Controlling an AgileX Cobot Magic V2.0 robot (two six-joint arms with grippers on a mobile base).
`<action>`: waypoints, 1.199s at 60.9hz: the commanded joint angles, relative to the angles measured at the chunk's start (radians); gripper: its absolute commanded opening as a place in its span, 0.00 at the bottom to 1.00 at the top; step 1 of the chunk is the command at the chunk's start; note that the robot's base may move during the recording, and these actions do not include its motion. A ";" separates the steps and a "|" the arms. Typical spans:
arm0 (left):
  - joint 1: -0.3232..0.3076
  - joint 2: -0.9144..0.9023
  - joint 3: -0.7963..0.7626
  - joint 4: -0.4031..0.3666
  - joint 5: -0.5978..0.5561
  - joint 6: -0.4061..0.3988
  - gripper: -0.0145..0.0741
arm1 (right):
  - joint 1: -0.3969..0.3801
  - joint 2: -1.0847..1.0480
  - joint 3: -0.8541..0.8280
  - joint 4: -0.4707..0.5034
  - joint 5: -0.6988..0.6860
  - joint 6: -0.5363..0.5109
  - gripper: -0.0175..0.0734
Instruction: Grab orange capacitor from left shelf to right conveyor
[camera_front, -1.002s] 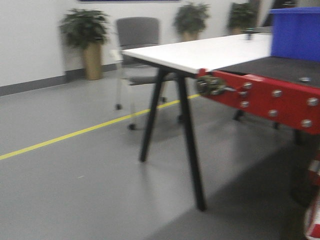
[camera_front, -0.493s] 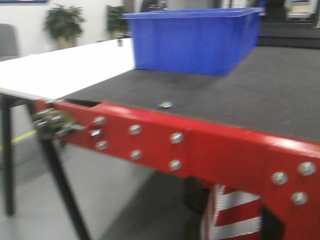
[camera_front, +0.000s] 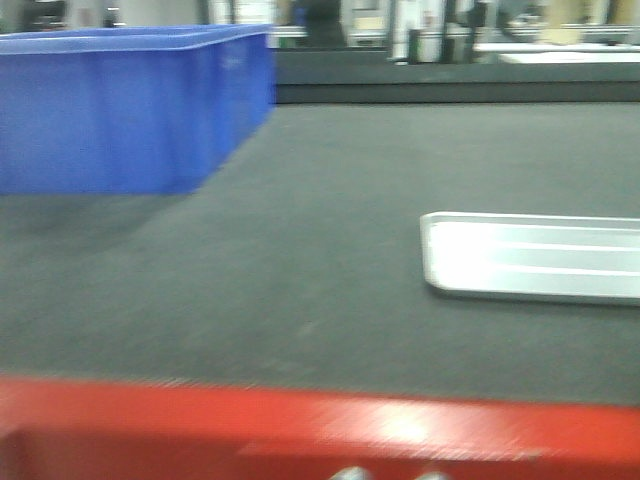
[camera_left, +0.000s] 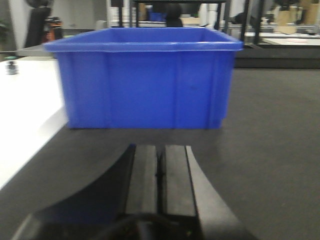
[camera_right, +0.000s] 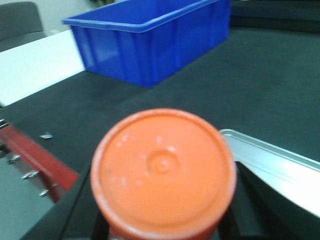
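Observation:
The orange capacitor (camera_right: 162, 170) fills the lower middle of the right wrist view, round end face toward the camera. My right gripper (camera_right: 165, 227) is shut on it, with a dark finger (camera_right: 257, 202) showing at its right side. It hangs over the near part of the dark conveyor belt (camera_front: 300, 290), just left of the silver tray (camera_right: 280, 165), which also shows in the front view (camera_front: 540, 255). My left gripper (camera_left: 160, 150) is shut and empty, low over the belt, facing the blue crate (camera_left: 145, 80). The left shelf is out of view.
The blue crate stands on the belt at the far left (camera_front: 120, 110). The conveyor's red frame (camera_front: 300, 425) runs along the near edge. A white table (camera_left: 25, 110) adjoins the belt on the left. A small metal piece (camera_right: 46, 135) lies near the red frame.
The front view has swung right, from the floor and white table to over the belt. The blue crate has slid to the left of the view and the silver tray has come into view.

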 joint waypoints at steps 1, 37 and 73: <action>0.002 0.010 -0.008 -0.005 -0.090 0.000 0.05 | -0.001 0.013 -0.027 -0.009 -0.089 -0.009 0.26; 0.002 0.010 -0.008 -0.005 -0.090 0.000 0.05 | -0.001 0.013 -0.027 -0.008 -0.092 -0.007 0.26; 0.002 0.010 -0.008 -0.005 -0.090 0.000 0.05 | -0.063 0.482 -0.030 -0.031 -0.571 0.012 0.26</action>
